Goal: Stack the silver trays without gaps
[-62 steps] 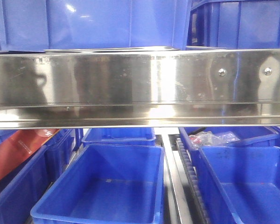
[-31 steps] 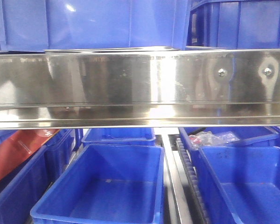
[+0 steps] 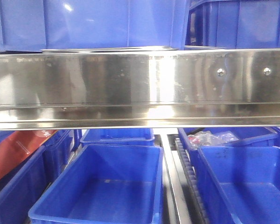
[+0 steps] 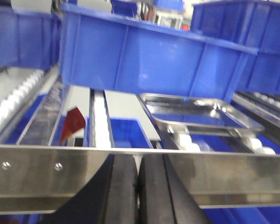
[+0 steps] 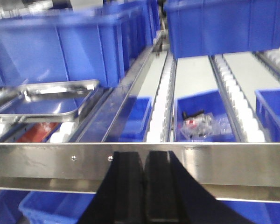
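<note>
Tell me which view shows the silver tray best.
Left wrist: the silver tray lies whole on the rollers, rim and floor visible. Right wrist crops it at the left edge. The front view shows only a thin sliver above the steel rail.

One silver tray (image 5: 46,100), two hands (image 4: 138,163), at least six blue bins (image 3: 107,186).

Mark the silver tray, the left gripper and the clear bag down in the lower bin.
silver tray (image 4: 200,115): left wrist view, on the tray's floor.
left gripper (image 4: 139,161): left wrist view, midway between the fingertips.
clear bag (image 5: 203,125): right wrist view, on the bag's middle.
</note>
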Robot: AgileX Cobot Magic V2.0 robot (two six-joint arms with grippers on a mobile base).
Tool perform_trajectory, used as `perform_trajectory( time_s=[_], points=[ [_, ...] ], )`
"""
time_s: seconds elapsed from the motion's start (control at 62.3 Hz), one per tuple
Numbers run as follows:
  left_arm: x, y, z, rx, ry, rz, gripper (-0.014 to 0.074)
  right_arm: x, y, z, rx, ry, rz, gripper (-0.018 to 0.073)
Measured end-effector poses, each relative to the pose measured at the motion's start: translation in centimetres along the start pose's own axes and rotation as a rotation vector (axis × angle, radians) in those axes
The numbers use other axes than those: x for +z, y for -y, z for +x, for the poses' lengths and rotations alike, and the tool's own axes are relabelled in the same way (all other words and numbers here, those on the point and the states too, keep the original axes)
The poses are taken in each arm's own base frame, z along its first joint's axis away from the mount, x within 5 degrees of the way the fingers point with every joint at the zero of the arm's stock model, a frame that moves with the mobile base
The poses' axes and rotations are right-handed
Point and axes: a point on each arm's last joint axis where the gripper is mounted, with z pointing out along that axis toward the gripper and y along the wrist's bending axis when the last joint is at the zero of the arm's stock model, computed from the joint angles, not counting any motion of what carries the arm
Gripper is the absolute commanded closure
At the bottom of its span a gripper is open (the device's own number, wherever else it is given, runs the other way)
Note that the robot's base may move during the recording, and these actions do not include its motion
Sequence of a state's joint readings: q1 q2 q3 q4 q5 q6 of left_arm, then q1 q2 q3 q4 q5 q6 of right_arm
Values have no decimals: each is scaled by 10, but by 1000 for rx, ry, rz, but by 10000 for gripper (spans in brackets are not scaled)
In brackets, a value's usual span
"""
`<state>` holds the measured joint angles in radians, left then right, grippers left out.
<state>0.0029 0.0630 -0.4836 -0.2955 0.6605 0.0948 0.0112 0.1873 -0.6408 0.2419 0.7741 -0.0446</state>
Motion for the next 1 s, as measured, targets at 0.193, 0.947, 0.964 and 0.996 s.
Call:
perform_trajectory(
  time_s=[0.193, 0.947, 0.964, 0.996],
  points=[
    [20, 0, -6, -82, -113, 23, 605, 22, -1, -20, 9, -87, -19, 638],
    [142, 16, -84, -82, -521, 68, 613, 154, -30, -76, -12, -485, -137, 614],
    [144, 16, -84, -87, -527, 66, 613, 156, -31, -76, -3, -488, -135, 614],
    [146, 16, -83, -91, -532, 63, 613, 160, -34, -75, 5, -489, -135, 614]
  ],
)
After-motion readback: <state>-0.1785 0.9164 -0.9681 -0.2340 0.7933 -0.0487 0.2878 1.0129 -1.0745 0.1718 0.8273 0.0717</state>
